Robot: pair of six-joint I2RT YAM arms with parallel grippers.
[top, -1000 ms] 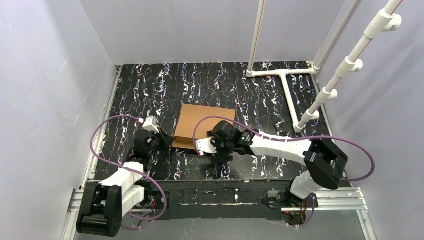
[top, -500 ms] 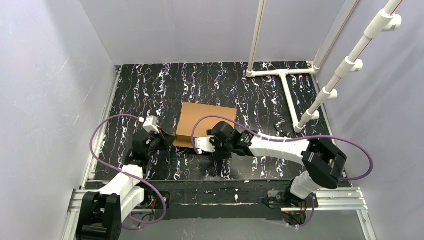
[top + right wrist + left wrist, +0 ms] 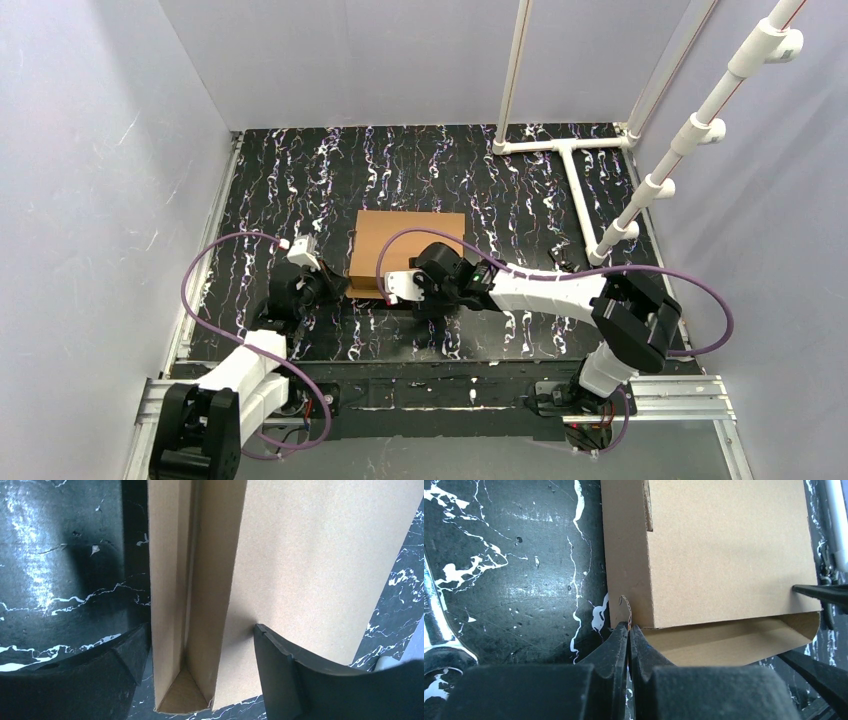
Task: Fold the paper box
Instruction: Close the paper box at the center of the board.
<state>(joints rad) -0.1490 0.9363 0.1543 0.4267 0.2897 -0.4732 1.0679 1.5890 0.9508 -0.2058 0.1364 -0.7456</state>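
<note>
The black, white-veined worktop (image 3: 300, 180) fills the floor of the cell. Right at its middle lies the paper box (image 3: 405, 235), flat, its broad brown top panel facing up. Along the near edge the box (image 3: 724, 555) gapes a little, a lower flap showing beneath the top panel.

The right end effector (image 3: 400, 290) is at that near edge with its jaws wide apart. Up close, the right end effector (image 3: 200, 630) straddles the cardboard (image 3: 320, 555): one finger lies on the top panel, the other just beside the outer flap. Whether they squeeze, I cannot tell.

The left end effector (image 3: 335, 285) has its jaws pressed together, and its tips (image 3: 628, 630) touch the box's near left corner.
</note>
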